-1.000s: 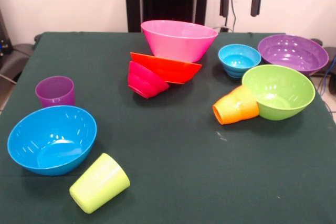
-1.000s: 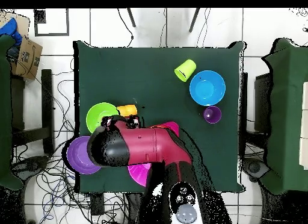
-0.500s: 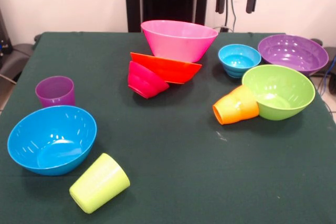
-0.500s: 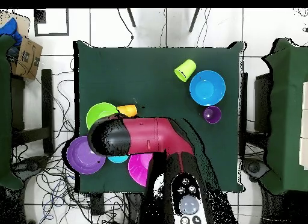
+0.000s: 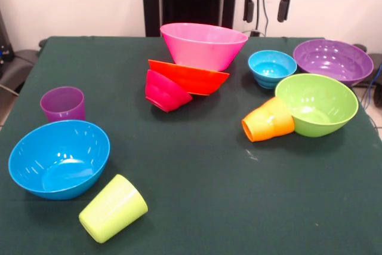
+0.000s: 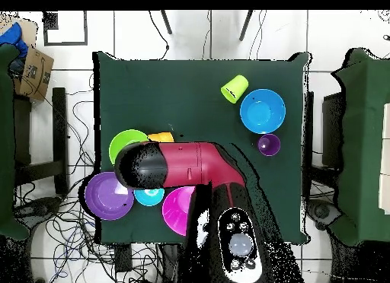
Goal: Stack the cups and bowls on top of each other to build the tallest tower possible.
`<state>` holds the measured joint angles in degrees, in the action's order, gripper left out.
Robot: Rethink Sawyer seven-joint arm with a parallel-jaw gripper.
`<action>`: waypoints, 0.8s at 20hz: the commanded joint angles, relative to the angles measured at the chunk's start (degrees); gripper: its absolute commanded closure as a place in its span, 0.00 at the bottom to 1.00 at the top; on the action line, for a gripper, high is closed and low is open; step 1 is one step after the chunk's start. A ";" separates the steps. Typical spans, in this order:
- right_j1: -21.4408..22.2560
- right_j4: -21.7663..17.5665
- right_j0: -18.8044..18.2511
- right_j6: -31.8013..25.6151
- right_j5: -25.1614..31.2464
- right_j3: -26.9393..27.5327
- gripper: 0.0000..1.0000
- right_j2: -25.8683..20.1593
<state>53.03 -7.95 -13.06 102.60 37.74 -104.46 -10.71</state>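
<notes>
The tower leans at the table's far middle: the small red bowl [image 5: 164, 91], the wide orange bowl [image 5: 190, 77] and the big pink bowl [image 5: 203, 45]. The ridged light blue bowl [image 5: 271, 68], the purple bowl [image 5: 332, 61] and the lime green bowl [image 5: 316, 104] stand at the right. The orange cup [image 5: 268, 120] lies on its side against the green bowl. The purple cup [image 5: 62, 104] stands upright at the left. The blue bowl [image 5: 58, 158] and the tipped lime green cup [image 5: 113, 208] are at the near left. My gripper [image 5: 265, 10] hangs open and empty, high above the light blue bowl.
In the overhead view the red arm [image 6: 183, 164] covers the tower and part of the pink bowl [image 6: 179, 208]. The light blue bowl [image 6: 149, 196] shows beside it. The table's green cloth [image 5: 197, 165] reaches the near edge. Cables lie on the floor around the table.
The gripper has sunk a little and shifted slightly left in the front view. In the overhead view the arm has shifted slightly away from the base, uncovering the small light blue bowl. No cup or bowl moved.
</notes>
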 commanded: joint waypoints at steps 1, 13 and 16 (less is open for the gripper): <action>-1.36 -1.92 0.53 1.80 2.25 0.16 0.00 -1.70; -0.13 0.68 1.17 5.56 -1.97 -3.88 0.00 -1.82; -1.07 -0.47 0.44 2.25 -2.39 -4.04 0.00 -3.51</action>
<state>53.11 -7.88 -12.94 102.60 37.71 -104.64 -10.74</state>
